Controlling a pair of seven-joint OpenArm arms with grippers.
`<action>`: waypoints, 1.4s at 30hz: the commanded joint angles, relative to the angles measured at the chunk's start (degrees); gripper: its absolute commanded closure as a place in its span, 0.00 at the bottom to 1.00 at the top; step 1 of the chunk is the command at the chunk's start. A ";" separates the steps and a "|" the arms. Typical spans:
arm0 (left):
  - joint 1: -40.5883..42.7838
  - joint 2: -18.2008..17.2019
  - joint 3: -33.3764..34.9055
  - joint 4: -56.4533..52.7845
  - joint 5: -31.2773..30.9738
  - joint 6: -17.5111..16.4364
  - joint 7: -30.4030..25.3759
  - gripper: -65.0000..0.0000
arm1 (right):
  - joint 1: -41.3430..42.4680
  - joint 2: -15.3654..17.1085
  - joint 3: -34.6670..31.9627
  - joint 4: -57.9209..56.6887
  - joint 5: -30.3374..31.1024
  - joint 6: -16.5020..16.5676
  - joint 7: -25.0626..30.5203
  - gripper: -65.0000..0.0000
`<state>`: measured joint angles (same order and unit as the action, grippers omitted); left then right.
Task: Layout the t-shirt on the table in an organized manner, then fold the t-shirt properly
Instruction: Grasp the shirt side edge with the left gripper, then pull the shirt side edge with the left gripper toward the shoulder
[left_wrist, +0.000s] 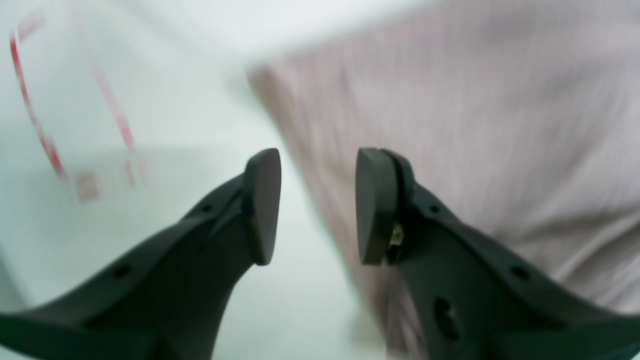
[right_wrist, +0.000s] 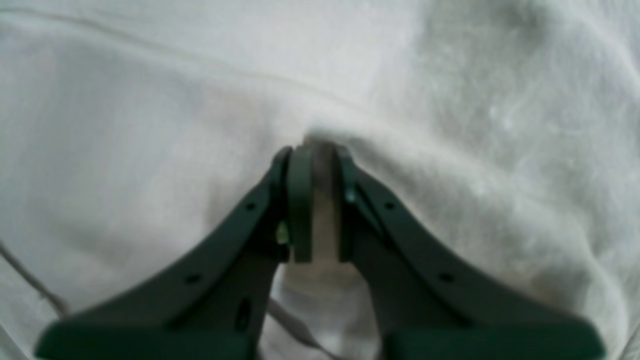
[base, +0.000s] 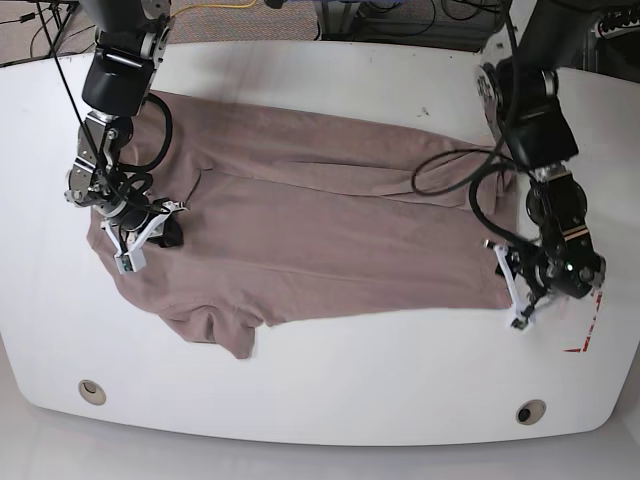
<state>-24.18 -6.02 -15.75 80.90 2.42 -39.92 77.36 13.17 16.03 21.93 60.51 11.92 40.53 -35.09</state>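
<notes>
T-shirt lies spread across the middle of the white desk, its long side running left to right, with one sleeve pointing toward the near edge at lower left. No containers are present.

Right hand, at the shirt's left end in the base view, is clenched on a pinch of the cloth; its wrist view shows the fabric caught between the pads but washed out to near white, so the colour reads only from the base view.

Left hand sits at the shirt's right edge, released, pads apart with nothing between them. Its wrist view is smeared; the shirt edge runs beneath the gap. Red-white tape shows there as a blurred outline, while the base view shows only a corner of it past the arm.
</notes>
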 joint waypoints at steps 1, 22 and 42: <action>2.07 -0.35 2.78 8.46 -0.17 -0.08 1.63 0.54 | 0.33 0.72 0.18 0.28 -1.86 -0.53 -2.05 0.90; 26.51 -0.35 8.32 30.44 -0.26 -0.08 2.64 0.37 | 0.24 0.63 0.18 0.28 -1.77 -0.53 -2.05 0.91; 28.18 -0.18 11.57 29.91 -0.26 -0.08 2.64 0.37 | -1.70 0.63 0.26 0.28 -1.68 -0.53 -1.88 0.91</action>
<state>4.73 -6.04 -4.82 109.97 2.48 -39.94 80.14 11.60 16.03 22.17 60.69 12.51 40.53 -33.58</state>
